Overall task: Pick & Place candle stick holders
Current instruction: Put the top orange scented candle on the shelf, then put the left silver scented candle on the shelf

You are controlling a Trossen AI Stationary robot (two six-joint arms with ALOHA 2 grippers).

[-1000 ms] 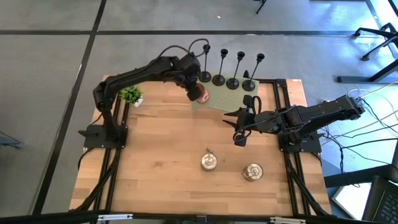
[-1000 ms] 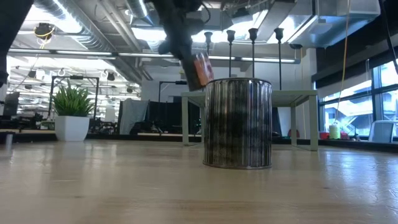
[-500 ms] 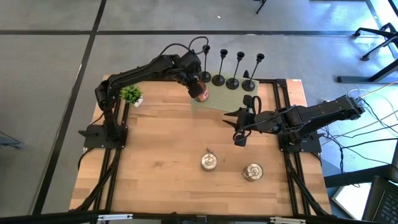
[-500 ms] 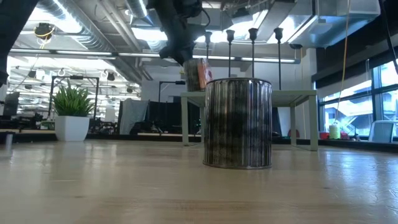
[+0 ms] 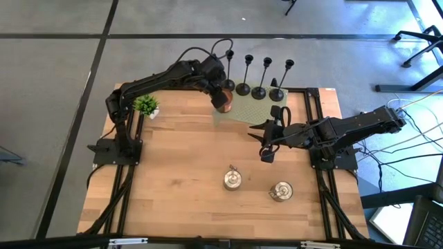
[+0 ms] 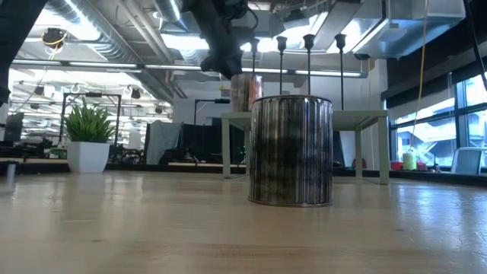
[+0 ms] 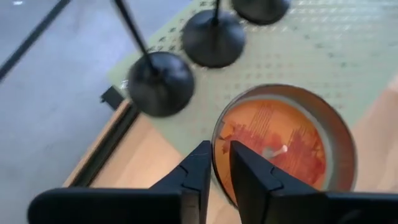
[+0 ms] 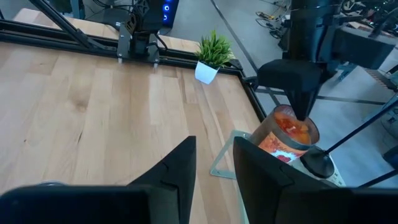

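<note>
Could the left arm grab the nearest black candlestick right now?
Probably not yet. The left gripper is only now opening around the rim of an orange candle jar, so its fingers are taken. The nearest candle stick holder stands close beside it on the green mat, nothing between.

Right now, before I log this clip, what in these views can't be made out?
- Low view: the tin hides the holders' bases and most of the jar.
- Left wrist view: the picture's edge cuts off the holders' stems and cups; the left end effector is opening around the jar's rim.
- High view: the arm covers only the edge of the far-left holder's base.
- Right end effector: open, nothing between its fingers.
</note>
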